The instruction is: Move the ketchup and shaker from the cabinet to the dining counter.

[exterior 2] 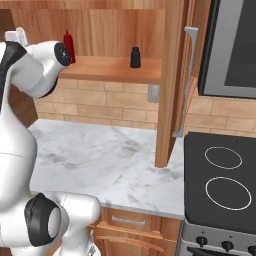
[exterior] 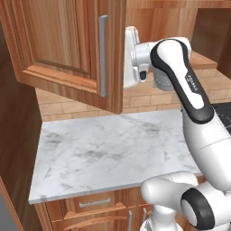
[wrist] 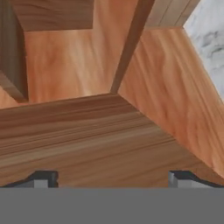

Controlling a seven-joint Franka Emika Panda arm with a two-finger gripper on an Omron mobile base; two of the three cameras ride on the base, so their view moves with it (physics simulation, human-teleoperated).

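The cabinet stands open, with its left door swung out. On its wooden shelf the red ketchup stands at the far left and the black shaker near the middle, both upright. My arm reaches up to the left side of the cabinet, and the white hand is partly hidden behind the open door. In the hand view my gripper is open wide and empty, facing bare wooden cabinet panels at close range. The dining counter is out of view.
A smaller marble counter with a brick-tile back wall lies below the cabinet. The right cabinet door hangs open, edge-on. A black stove top sits to the right, with a microwave above it.
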